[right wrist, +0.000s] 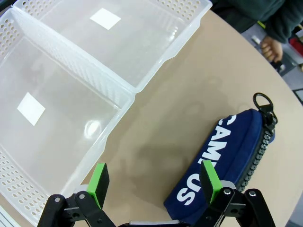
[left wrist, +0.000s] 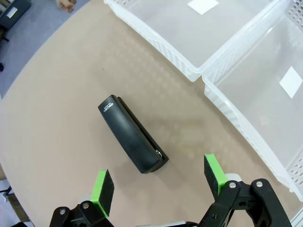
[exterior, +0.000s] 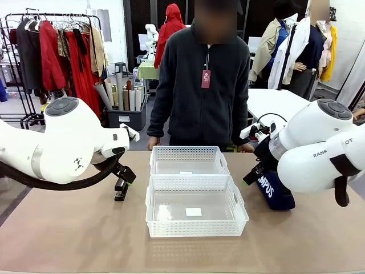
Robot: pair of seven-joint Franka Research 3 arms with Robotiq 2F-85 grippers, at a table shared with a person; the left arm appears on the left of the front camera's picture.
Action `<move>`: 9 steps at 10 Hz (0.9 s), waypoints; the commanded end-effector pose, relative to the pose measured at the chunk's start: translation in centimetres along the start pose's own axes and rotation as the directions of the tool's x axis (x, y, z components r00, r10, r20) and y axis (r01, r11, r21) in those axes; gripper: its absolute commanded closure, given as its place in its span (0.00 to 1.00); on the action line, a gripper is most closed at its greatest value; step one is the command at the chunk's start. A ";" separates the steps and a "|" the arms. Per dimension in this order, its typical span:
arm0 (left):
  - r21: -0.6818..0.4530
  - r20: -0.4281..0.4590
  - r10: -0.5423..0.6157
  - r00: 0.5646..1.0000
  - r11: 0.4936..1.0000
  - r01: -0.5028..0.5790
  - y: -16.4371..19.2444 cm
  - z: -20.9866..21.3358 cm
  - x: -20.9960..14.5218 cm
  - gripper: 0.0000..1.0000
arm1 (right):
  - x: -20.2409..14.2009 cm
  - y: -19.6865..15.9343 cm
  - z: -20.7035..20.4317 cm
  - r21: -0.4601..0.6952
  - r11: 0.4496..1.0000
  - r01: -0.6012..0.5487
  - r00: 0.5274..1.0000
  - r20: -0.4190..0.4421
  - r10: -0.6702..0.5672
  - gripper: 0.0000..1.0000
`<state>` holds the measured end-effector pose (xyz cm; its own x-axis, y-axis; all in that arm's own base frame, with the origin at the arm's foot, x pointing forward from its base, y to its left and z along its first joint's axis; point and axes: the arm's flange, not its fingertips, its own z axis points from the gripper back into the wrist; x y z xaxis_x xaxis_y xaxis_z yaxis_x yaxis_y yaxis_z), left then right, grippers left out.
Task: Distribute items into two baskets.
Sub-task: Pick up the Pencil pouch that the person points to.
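Our left fingers (left wrist: pixel 103 191) stand apart above the stapler (left wrist: pixel 132 137), which lies skewed on the counter (left wrist: pixel 61 142) left of the baskets (exterior: pixel 194 228); closing could spin it away. Our right fingers (right wrist: pixel 98 185), also apart, hang off-centre over the pouch (right wrist: pixel 227 161) on the right, and its soft cloth may slip.

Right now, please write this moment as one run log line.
left gripper: jaws open over stapler | right gripper: jaws open by pouch | near basket, far basket: no item inside
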<state>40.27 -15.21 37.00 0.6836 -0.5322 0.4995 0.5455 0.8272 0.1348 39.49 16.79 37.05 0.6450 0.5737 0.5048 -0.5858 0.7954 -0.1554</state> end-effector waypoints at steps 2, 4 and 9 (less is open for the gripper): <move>0.000 0.000 0.000 1.000 1.000 0.000 0.0 0.0 0.0 0.00 | 0.0 0.0 0.1 0.000 1.000 0.001 1.000 0.002 -0.001 0.00; -0.008 -0.019 -0.028 0.999 1.000 0.028 -0.4 0.9 0.3 0.00 | 0.6 0.4 0.4 0.008 1.000 -0.009 1.000 0.000 0.009 0.00; -0.035 -0.069 -0.019 0.997 0.999 0.017 -1.0 4.3 1.8 0.00 | 3.5 -0.8 2.9 0.114 0.991 0.072 0.997 -0.041 -0.068 0.00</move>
<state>38.75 -16.40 40.33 0.6857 -0.5723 0.4498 0.5767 0.8042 0.1440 40.10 18.39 39.79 0.6839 0.5390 0.4917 -0.5804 0.8103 -0.0809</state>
